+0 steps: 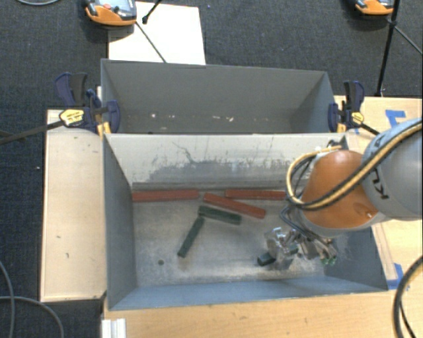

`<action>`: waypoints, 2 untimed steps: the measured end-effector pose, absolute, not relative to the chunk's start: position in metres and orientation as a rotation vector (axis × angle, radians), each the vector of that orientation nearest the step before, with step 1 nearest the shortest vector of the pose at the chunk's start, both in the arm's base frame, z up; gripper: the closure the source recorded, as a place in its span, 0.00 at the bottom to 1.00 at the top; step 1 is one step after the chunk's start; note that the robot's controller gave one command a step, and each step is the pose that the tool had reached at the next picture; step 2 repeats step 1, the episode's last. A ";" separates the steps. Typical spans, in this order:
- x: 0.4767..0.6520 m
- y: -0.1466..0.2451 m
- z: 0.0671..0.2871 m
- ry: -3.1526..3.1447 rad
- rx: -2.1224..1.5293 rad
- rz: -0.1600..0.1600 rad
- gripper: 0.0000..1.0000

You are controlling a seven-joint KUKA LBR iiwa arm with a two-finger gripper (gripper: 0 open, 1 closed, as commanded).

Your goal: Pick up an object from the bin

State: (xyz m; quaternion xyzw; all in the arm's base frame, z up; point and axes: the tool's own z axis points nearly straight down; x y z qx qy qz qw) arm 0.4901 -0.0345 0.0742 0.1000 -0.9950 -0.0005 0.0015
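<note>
Dark gray carpet floor [39,39]; 2 orange-blk devices [109,10] at top edge; blk cables [26,133] lt side.

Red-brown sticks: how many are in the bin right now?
3. One red-brown stick lies along the bin's far wall at left, a second along it at right, a third tilted just in front. The arm may hide others.

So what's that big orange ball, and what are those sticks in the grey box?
The orange ball is a cover on a robot arm, which reaches in from the right. The camera looks down from above. At the arm's tip is its hand, low over the front right of the box. The box is a metal bin. Reddish-brown sticks lie along its back wall, and two dark green sticks lie in the middle. A small dark piece lies right beside the hand. I can't tell if the hand holds anything.
</note>
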 end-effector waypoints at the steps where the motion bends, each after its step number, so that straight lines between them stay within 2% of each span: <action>1: 0.489 -0.034 0.093 -3.119 0.314 -0.003 1.00; 2: 0.489 -0.034 0.093 -3.119 0.314 -0.003 1.00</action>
